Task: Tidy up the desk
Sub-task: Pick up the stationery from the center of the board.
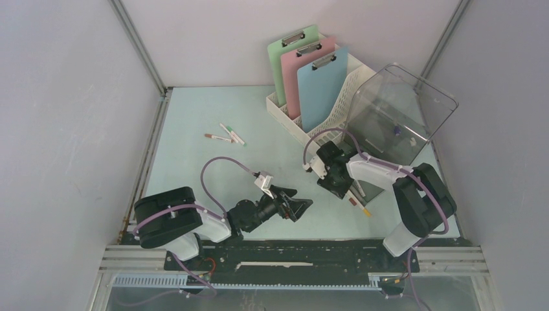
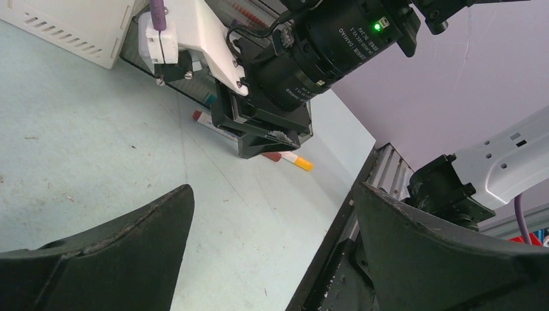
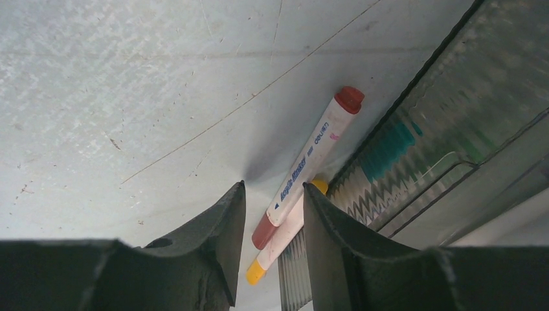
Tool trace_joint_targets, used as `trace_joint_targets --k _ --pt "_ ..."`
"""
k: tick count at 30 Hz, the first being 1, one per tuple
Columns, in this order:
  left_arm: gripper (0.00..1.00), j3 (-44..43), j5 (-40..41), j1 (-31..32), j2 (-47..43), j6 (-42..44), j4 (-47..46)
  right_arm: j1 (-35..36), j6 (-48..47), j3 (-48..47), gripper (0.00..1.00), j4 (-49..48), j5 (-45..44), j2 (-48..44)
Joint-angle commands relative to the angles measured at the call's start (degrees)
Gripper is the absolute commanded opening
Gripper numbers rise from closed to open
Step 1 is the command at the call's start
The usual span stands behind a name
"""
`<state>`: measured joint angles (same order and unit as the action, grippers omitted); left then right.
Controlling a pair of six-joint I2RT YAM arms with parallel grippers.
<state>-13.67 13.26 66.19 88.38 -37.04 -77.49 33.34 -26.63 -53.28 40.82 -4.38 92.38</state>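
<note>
Worktop [image 1: 194, 123], pale mint-blue, lies under both arms. Left end effector [image 1: 299, 206] hovers wide open near its front edge. Right end effector [image 3: 273, 201] straddles a red-capped marker [image 3: 311, 155] and a yellow-capped marker [image 3: 278, 249] beside a clear bin [image 3: 453, 129]; I cannot tell whether it grips them.

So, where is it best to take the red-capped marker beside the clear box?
Probably mid-barrel, from straight above, right claw across it: the red-capped marker lies flat on the desk, the clear box runs close along one side, and a yellow-capped marker crowds one end.
</note>
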Motion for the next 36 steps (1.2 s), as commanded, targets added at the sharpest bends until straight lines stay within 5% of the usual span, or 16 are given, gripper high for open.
trace_joint_targets --k 1,13,27,36 --pt "1.0 0.16 0.52 -0.36 -0.82 1.4 -2.49 -0.19 0.73 -0.03 0.45 -0.64 0.45 0.67" --pt "1.0 0.52 0.39 -0.45 -1.14 1.43 -2.51 2.33 0.58 -0.72 0.38 0.96 6.43 0.14" --pt "1.0 0.75 -1.16 -0.45 -2.11 -0.18 -3.72 2.29 1.23 -2.88 0.03 3.93 10.91 1.84" --pt "1.0 0.05 -3.65 -0.62 -1.82 -1.79 -6.48 -2.63 0.19 -3.85 0.0 6.32 22.2 -7.27"
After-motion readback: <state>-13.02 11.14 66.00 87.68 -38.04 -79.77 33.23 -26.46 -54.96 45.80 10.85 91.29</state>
